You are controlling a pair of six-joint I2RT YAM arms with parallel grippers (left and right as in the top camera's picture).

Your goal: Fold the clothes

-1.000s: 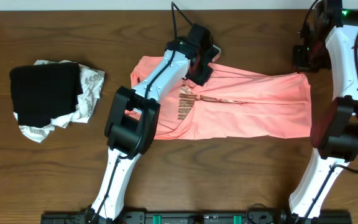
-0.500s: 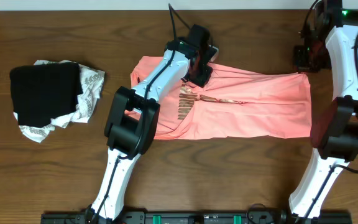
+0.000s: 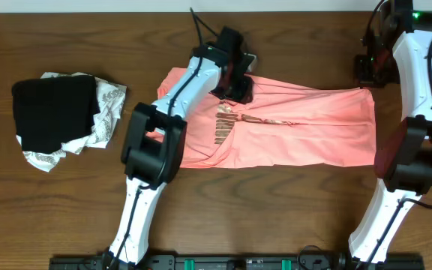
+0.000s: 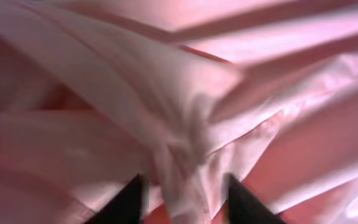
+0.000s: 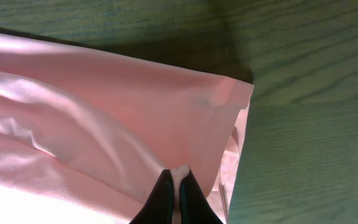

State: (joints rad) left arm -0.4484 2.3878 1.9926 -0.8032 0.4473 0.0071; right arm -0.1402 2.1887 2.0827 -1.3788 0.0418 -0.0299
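Note:
The clothes [image 3: 306, 127], a salmon-pink T-shirt with brownish-gold lettering [image 3: 224, 124], lie spread across the middle of the table. My left gripper [image 3: 237, 81] is down on the shirt's far edge above the lettering. In the left wrist view that gripper [image 4: 188, 200] stands open, its dark fingertips [image 4: 129, 200] on either side of a raised ridge of pink cloth [image 4: 185, 143]. At the shirt's far right corner my right gripper [image 3: 365, 72] is shut. Up close, the right gripper [image 5: 179, 186] pinches a small fold of the clothes [image 5: 104, 106] near the hem corner.
A black folded garment [image 3: 51, 111] lies on a white patterned cloth [image 3: 109, 105] at the left of the brown wooden table [image 3: 291, 210]. Both arms' bases stand at the near edge.
My left gripper let go of the shirt's far edge, opened, and shifted slightly left; its fingers now straddle a ridge of cloth. The right gripper and the shirt's right corner have not moved.

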